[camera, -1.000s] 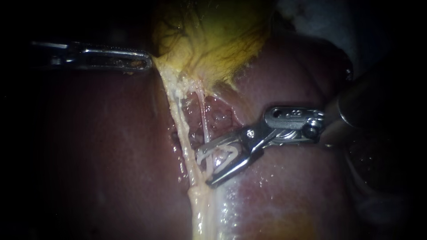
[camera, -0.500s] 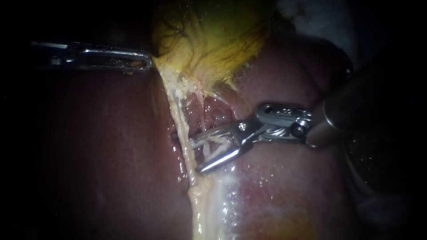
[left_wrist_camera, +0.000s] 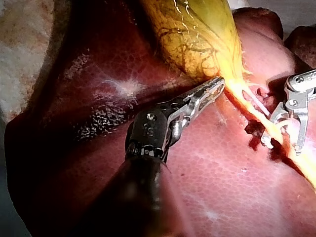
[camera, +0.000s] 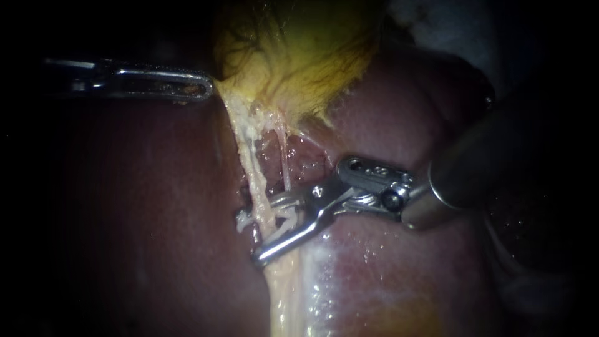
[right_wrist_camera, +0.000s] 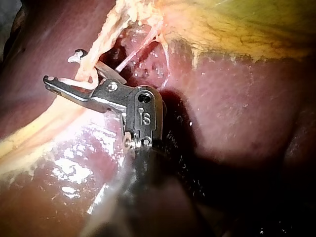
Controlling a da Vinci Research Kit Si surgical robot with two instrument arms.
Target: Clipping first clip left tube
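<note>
The left tube [camera: 253,168] is a thick pale cord running down from the yellow gallbladder [camera: 299,56] over the liver [camera: 156,206]. A thin right tube [camera: 285,163] lies beside it. My right instrument [camera: 259,229] comes in from the right. Its jaws stand apart and carry a white clip [camera: 242,218] whose legs straddle the left tube. The right wrist view shows the same instrument [right_wrist_camera: 74,69] with the tube [right_wrist_camera: 91,64] crossing between its jaws. My left instrument [camera: 209,87] is shut on the gallbladder's edge [left_wrist_camera: 224,86] and holds it taut.
Dark red liver [left_wrist_camera: 207,187] lies on both sides of the tubes. Raw pink tissue [camera: 306,162] lies between the two tubes. Pale fatty tissue [camera: 284,299] runs down below the jaws. The right instrument's thick shaft [camera: 474,168] crosses the liver's right side.
My right instrument has moved left, and its jaws with the clip have slid from beside the left tube to straddle it. The left instrument has held still.
</note>
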